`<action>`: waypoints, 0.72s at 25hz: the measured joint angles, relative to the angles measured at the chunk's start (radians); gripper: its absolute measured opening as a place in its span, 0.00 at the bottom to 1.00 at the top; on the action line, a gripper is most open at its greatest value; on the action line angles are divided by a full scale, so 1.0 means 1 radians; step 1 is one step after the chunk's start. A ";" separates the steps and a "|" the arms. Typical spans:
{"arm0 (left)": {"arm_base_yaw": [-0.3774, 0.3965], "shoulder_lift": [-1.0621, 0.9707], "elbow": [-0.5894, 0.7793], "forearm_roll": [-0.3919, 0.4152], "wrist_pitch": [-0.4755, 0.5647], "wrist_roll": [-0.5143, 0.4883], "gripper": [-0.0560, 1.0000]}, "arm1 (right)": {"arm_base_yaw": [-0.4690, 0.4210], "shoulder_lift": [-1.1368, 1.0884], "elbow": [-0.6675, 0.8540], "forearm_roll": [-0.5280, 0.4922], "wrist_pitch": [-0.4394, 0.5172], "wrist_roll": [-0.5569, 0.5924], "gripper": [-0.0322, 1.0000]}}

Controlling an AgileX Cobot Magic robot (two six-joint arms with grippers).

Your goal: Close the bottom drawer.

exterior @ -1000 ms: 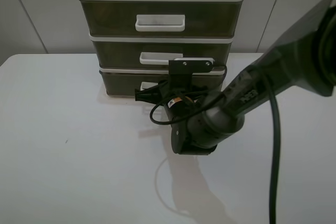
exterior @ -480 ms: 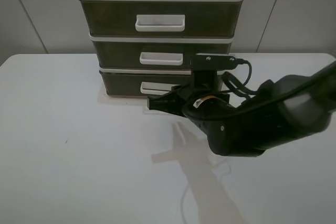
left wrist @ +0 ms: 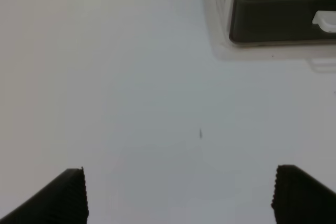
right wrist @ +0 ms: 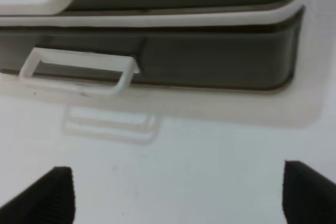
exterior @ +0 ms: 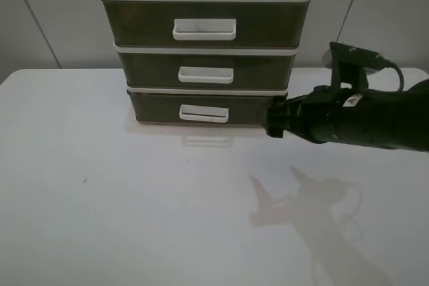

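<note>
The bottom drawer (exterior: 201, 106) is the lowest smoky brown tier of the white-framed unit, with a white loop handle (exterior: 204, 113). Its front looks about level with the frame above it. My right gripper (exterior: 271, 124) is open and empty, just off the drawer's right end, low over the table. In the right wrist view the gripper (right wrist: 181, 195) faces the drawer front (right wrist: 210, 61) and its handle (right wrist: 79, 69), a short way off. My left gripper (left wrist: 184, 195) is open and empty over bare table, far from the drawer (left wrist: 278, 19). It is out of the exterior high view.
The middle drawer (exterior: 206, 70) and the taller top drawer (exterior: 204, 25) are shut above it. The unit stands at the back of the white table (exterior: 100, 199), against a grey wall. My right arm (exterior: 362, 125) lies across the table's right side.
My right arm has swung from in front of the bottom drawer out to the right, uncovering its handle. The drawers look unmoved.
</note>
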 joint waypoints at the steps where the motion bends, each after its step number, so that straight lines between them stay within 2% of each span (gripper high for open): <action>1: 0.000 0.000 0.000 0.000 0.000 0.000 0.73 | -0.058 -0.048 0.000 -0.032 0.076 0.016 0.71; 3: 0.000 0.000 0.000 0.000 0.000 0.000 0.73 | -0.166 -0.143 0.000 -0.094 0.212 0.058 0.73; 8: 0.000 0.000 0.000 0.000 0.000 0.000 0.73 | -0.425 -0.446 0.001 -0.270 0.476 0.119 0.74; 11: 0.000 0.000 0.000 0.000 0.000 0.000 0.73 | -0.537 -0.649 -0.013 -0.357 0.654 0.123 0.74; 14: 0.000 0.000 0.000 0.000 0.000 0.000 0.73 | -0.582 -0.814 -0.063 -0.426 0.807 0.124 0.74; 18: 0.000 0.000 0.000 0.000 0.000 0.000 0.73 | -0.587 -0.978 -0.134 -0.468 0.941 0.125 0.74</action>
